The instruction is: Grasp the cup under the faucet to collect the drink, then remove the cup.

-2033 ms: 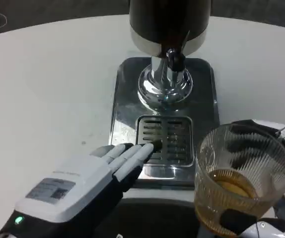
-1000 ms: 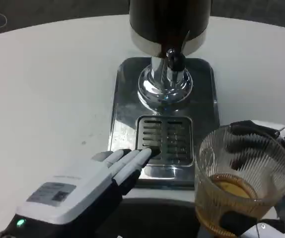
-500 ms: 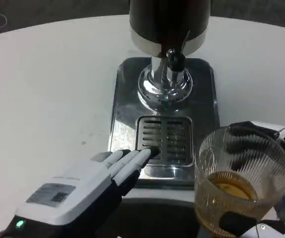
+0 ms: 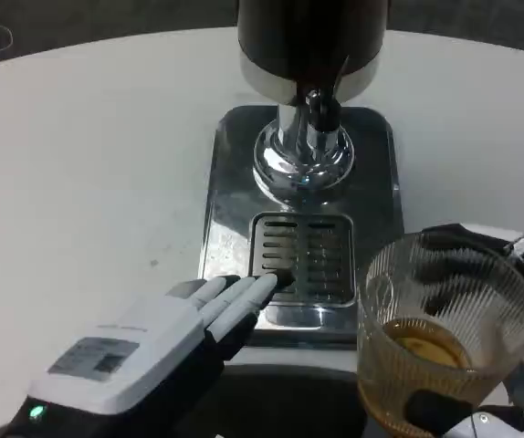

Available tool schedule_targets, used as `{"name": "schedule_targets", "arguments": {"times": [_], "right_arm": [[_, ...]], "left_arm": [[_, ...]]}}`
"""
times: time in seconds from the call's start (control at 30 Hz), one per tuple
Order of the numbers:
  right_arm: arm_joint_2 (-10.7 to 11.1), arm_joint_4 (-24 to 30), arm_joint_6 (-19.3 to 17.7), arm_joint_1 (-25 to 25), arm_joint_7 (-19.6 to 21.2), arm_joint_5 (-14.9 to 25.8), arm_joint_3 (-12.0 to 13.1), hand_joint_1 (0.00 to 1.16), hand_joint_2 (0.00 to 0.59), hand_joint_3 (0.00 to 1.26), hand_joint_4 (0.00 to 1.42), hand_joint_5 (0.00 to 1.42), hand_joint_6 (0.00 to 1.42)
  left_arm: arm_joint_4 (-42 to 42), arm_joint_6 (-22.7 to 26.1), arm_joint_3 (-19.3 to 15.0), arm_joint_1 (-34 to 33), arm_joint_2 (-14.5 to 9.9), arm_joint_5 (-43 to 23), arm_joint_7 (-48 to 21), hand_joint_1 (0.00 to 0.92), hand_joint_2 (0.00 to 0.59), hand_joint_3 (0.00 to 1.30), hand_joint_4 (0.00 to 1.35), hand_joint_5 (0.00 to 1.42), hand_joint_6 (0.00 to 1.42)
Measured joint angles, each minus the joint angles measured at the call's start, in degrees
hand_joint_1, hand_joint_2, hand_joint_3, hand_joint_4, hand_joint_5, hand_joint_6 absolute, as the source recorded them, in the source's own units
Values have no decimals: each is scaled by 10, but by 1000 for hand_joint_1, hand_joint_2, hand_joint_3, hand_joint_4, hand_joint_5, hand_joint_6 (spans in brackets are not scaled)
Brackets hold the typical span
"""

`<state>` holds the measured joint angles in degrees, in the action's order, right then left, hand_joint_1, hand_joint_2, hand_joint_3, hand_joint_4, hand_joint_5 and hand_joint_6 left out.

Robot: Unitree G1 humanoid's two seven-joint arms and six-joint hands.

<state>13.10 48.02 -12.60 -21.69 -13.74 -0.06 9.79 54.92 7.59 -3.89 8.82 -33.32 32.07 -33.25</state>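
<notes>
Ribbed clear glass cup [image 4: 445,333], part-filled with amber drink, held by right hand [image 4: 508,319], clear of chrome faucet [image 4: 317,114]. Left hand [image 4: 166,338] flat, fingers extended, nothing held, tips high above the table. Spill risk judged if cup tilted or jolted.
</notes>
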Motion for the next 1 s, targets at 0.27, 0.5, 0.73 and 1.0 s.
{"name": "schedule_targets", "arguments": {"times": [0.27,0.5,0.73,1.0], "right_arm": [[0,0,0,1,-1,0,0,814,262,901,1063,1248,1341],[0,0,0,4,-1,0,0,814,262,902,1068,1248,1355],[0,0,0,6,-1,1,0,810,269,909,1068,1248,1358],[1,0,0,10,-1,1,0,806,271,912,1068,1260,1358]], "left_arm": [[0,5,0,0,0,0,0,0,50,0,0,0,0],[0,8,-1,-1,0,-1,0,0,50,0,0,0,0],[0,9,-1,-2,0,-1,-1,0,50,0,0,0,0],[0,10,-1,-5,0,-2,-5,0,50,0,0,0,0]]}}
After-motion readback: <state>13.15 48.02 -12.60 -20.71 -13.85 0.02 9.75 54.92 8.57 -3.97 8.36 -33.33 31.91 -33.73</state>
